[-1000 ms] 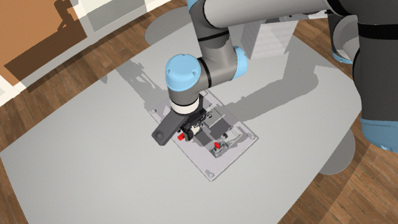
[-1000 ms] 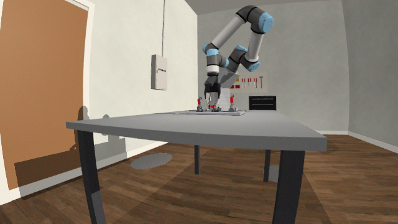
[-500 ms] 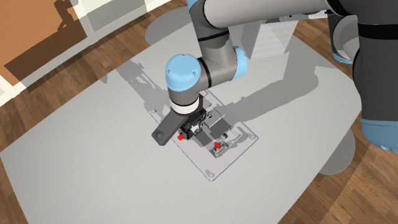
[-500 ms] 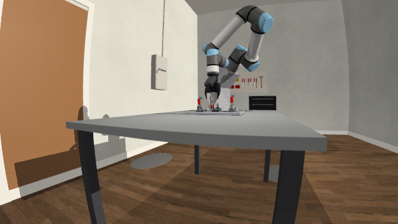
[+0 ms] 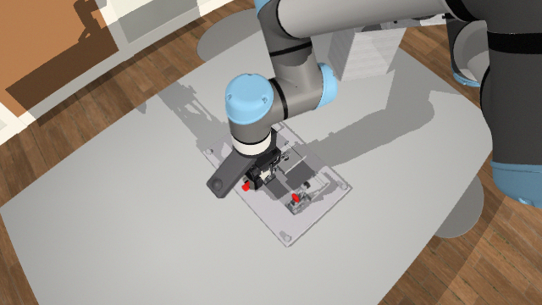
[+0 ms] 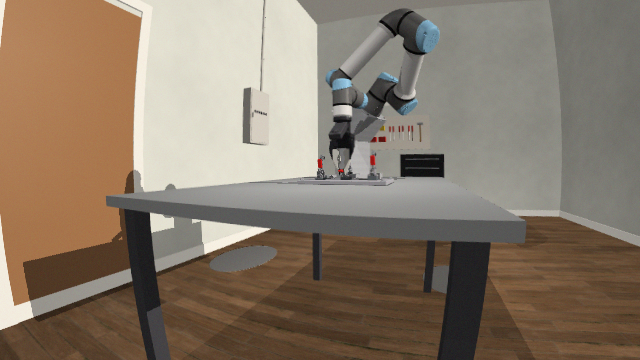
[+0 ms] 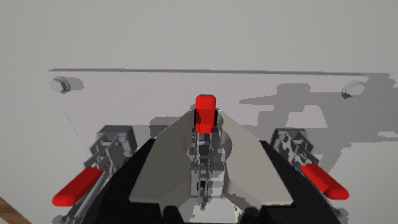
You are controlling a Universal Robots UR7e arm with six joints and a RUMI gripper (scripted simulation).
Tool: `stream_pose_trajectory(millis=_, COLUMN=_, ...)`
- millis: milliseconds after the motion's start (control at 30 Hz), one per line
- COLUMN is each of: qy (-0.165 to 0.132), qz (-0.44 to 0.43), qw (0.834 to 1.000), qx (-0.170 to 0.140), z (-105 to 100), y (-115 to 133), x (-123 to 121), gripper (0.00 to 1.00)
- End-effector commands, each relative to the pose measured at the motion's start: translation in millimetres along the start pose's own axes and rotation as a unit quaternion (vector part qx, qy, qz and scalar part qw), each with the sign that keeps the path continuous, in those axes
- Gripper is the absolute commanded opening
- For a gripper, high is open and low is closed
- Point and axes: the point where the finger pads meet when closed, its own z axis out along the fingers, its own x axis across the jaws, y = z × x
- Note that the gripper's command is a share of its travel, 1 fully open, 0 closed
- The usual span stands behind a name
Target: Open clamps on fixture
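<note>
The fixture plate [image 5: 279,182] lies in the middle of the grey table and carries three toggle clamps with red handles. In the wrist view my gripper [image 7: 204,109] is shut on the middle clamp's handle [image 7: 205,111]. The handle's red tip sticks out beyond the fingertips and also shows in the overhead view [image 5: 245,186]. The left clamp's handle [image 7: 77,186] and the right clamp's handle [image 7: 324,181] flank the fingers. In the side view the two outer handles [image 6: 320,162] [image 6: 372,159] stand upright, and the middle one [image 6: 340,171] sits low between the fingers. Dark parts [image 5: 296,171] rest on the plate.
One outer clamp [image 5: 300,202] stands free on the plate's near side; the other is hidden under my arm in the overhead view. A white block [image 5: 364,51] stands at the far side of the table. Bolts [image 7: 62,84] mark the plate's corners.
</note>
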Motion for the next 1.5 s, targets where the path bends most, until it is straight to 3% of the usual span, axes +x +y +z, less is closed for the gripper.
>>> stream_pose_trajectory(millis=0, qy=0.000, qz=0.000, qw=1.000, qx=0.001, z=-0.4, y=-0.5, x=0.1, gripper=0.00)
stream_pose_trajectory(millis=1467, qy=0.000, qz=0.000, qw=1.000, qx=0.001, z=-5.8, y=1.6, x=0.1, gripper=0.00)
